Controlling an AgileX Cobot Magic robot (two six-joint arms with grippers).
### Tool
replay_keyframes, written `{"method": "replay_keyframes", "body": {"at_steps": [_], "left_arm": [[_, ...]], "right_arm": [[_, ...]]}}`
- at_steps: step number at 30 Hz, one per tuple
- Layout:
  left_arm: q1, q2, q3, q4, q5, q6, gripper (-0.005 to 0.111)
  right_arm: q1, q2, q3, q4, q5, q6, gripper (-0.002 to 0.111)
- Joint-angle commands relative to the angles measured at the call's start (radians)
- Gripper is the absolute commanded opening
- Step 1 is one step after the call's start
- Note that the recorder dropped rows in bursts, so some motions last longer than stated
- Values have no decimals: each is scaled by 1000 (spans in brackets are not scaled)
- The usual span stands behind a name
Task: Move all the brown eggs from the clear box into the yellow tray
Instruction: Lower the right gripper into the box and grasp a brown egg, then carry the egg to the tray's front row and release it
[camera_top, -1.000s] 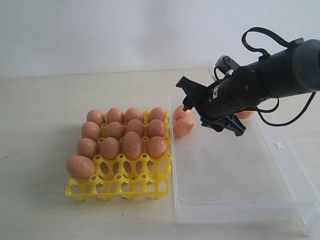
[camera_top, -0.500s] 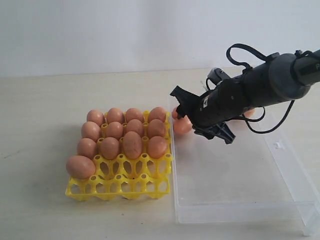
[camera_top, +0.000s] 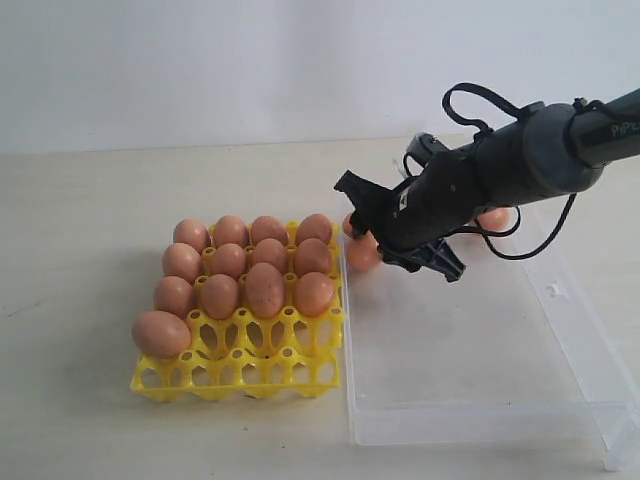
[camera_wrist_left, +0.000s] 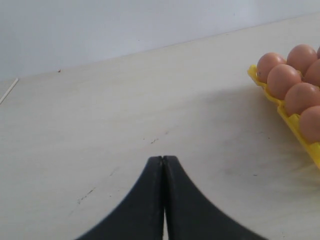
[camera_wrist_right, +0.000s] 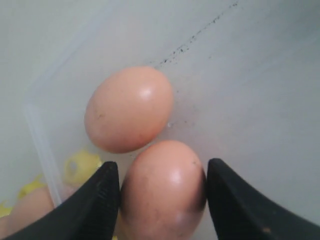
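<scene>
Brown egg (camera_wrist_right: 162, 187) sits between our right fingers (camera_wrist_right: 97, 200), spread; we close gently, clear of its neighbour (camera_wrist_right: 129, 109). Left fingers (camera_wrist_left: 150, 200) pressed together.

Brown eggs (camera_wrist_right: 129, 109): smooth shells, soft sheen, faint speckling. Clear box (camera_top: 480, 400): transparent plastic, lightly scuffed, dark specks on floor. Yellow tray (camera_top: 240, 370): glossy moulded plastic lattice. Right gripper (camera_wrist_right: 162, 192) fingers (camera_wrist_right: 95, 205): matt black plastic. Table (camera_wrist_left: 100, 125): pale, matt, faintly scratched.
</scene>
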Motion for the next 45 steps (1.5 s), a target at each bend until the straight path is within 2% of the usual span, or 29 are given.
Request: {"method": "replay_keyframes", "body": {"at_steps": [1, 4, 8, 16, 23, 30, 36, 38, 40, 42, 44, 45], "left_arm": [[2, -6, -4, -8, -9, -3, 0], [2, -6, -4, -8, -9, -3, 0], [2, -6, -4, -8, -9, -3, 0], [2, -6, -4, -8, -9, -3, 0], [2, -6, -4, -8, -9, -3, 0], [2, -6, -4, -8, -9, -3, 0], [2, -6, -4, -8, -9, -3, 0], [2, -6, -4, -8, -9, -3, 0], [2, -6, -4, -8, -9, -3, 0], [2, -6, -4, -8, -9, -3, 0], [2, -6, -4, -8, -9, -3, 0], [2, -6, -4, -8, -9, -3, 0]], "right_arm": [[1, -74, 5, -55, 10, -141, 0], [4, -168, 78, -74, -167, -379, 0], [66, -288, 220, -74, -432, -668, 0], [236, -265, 354, -283, -798, -705, 0], [341, -136, 354, -350, -848, -675, 0], [350, -92, 354, -350, -845, -653, 0], [350, -91, 354, -301, -812, -721, 0], [350, -91, 354, -297, -808, -722, 7], [350, -91, 354, -299, -806, -720, 23], [350, -91, 354, -299, -806, -701, 51], [350, -95, 354, -299, -796, -685, 66], [350, -101, 354, -299, -787, -685, 68]]}}
